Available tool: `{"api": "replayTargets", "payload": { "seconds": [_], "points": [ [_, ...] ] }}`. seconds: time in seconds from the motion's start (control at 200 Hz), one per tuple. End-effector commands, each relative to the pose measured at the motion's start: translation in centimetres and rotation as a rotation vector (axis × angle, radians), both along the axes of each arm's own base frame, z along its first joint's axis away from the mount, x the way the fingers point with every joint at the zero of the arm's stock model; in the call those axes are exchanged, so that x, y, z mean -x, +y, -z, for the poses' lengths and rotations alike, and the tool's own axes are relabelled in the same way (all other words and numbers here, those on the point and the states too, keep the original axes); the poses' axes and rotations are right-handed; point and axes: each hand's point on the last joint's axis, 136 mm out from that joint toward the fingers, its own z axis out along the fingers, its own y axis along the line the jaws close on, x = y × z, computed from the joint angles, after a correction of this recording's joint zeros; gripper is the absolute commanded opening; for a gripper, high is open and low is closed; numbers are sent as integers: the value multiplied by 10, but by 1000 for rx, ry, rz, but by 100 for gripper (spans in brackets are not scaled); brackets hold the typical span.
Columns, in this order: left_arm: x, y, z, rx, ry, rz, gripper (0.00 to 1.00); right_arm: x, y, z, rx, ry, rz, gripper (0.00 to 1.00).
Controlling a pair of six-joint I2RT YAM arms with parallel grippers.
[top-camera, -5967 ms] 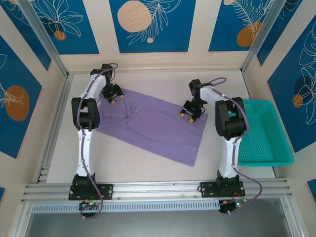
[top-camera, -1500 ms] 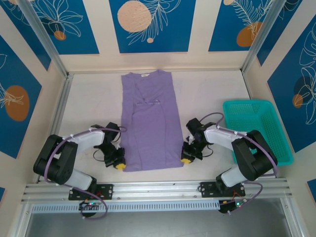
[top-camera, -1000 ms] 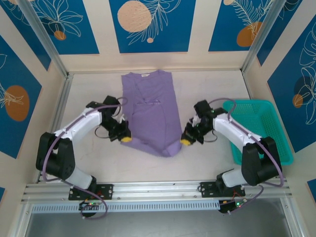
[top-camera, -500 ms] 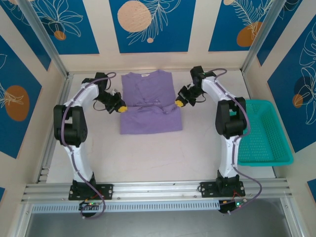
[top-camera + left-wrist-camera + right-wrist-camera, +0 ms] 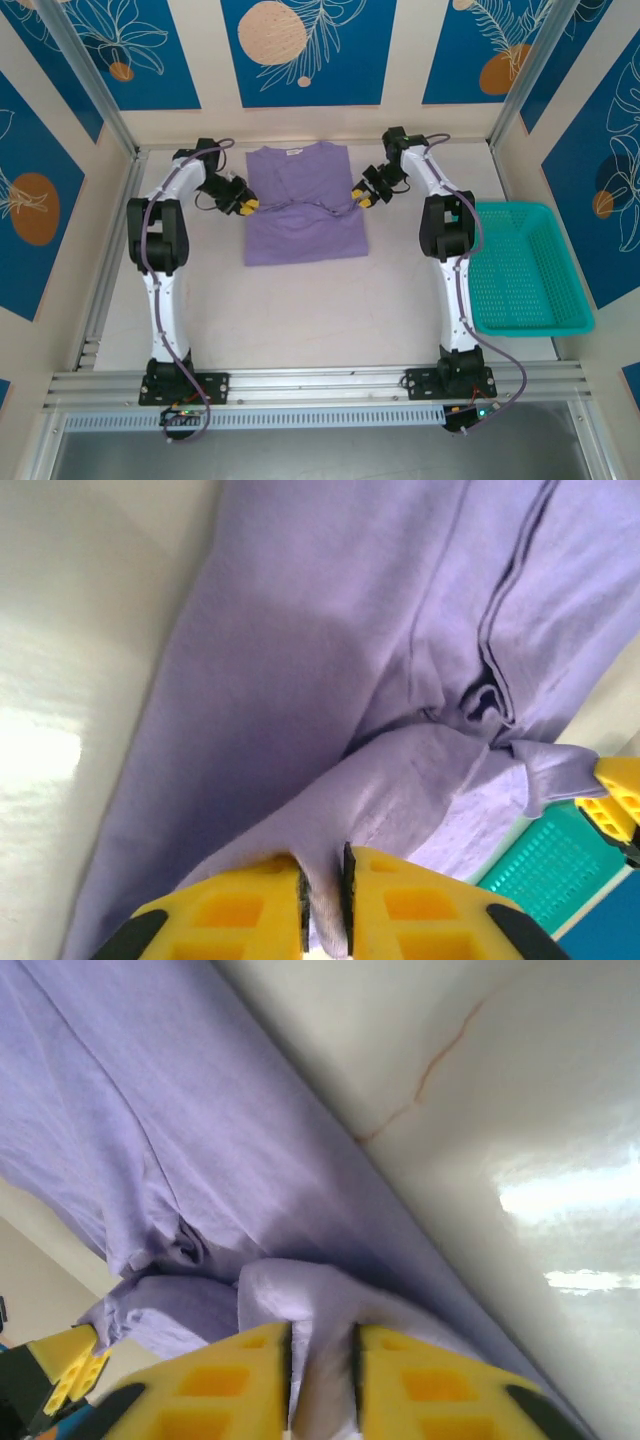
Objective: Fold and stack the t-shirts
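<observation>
A lavender-purple t-shirt (image 5: 305, 215) lies at the back middle of the table, folded with its lower part laid over the middle. My left gripper (image 5: 243, 207) sits at the shirt's left edge and my right gripper (image 5: 360, 197) at its right edge, each at a corner of the folded-over layer. In the left wrist view the yellow jaws (image 5: 322, 865) stand a narrow gap apart with a ridge of t-shirt (image 5: 300, 680) cloth between the pads. In the right wrist view the jaws (image 5: 320, 1345) stand slightly wider, and t-shirt (image 5: 130, 1110) cloth fills the gap.
A teal mesh basket (image 5: 520, 270) stands at the right side of the table, beside the right arm. The back wall runs just behind the shirt's collar. Both arms stretch far forward from their bases. Bare tabletop (image 5: 300, 310) lies between the shirt and the near rail.
Both grippers carried the shirt's lower hem from the near side toward the back, folding its lower part over the middle. Since half a second ago they moved slightly further back, and the jaws loosened a little.
</observation>
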Motion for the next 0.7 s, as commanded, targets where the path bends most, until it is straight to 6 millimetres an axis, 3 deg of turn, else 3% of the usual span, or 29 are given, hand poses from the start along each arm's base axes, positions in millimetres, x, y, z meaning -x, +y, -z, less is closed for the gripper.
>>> {"api": "replayTargets", "payload": {
  "seconds": [0.0,0.045,0.065,0.18,0.27,0.325,0.425,0.485,0.555,0.615,0.695],
  "points": [
    [-16,28,-12,-73,-24,-100,30,-7,-12,-12,-44,38,69,46],
    [-18,40,-21,-130,-45,-136,47,-11,-19,-18,-44,29,88,53],
    [-18,45,-25,-161,-57,-148,49,-12,-23,-21,-42,22,96,54],
    [-14,66,-55,-295,-140,-208,49,-4,-35,-37,-12,-11,104,58],
    [-3,67,-69,-348,-187,-223,48,16,-26,-48,-10,-50,59,56],
    [5,54,-73,-345,-217,-199,44,33,-12,-51,-25,-70,18,53],
    [18,4,-75,-272,-270,-64,36,61,16,-54,-56,-107,-63,47],
    [27,-34,-69,-190,-284,47,33,75,27,-47,-45,-99,-96,42],
    [40,-65,-53,-148,-255,144,30,86,36,-30,-57,-58,-104,36],
    [52,-73,-35,-174,-221,193,30,91,42,-16,-68,-28,-111,34],
    [66,-60,-2,-249,-157,200,29,99,42,7,-35,14,-120,34]
  ]
}}
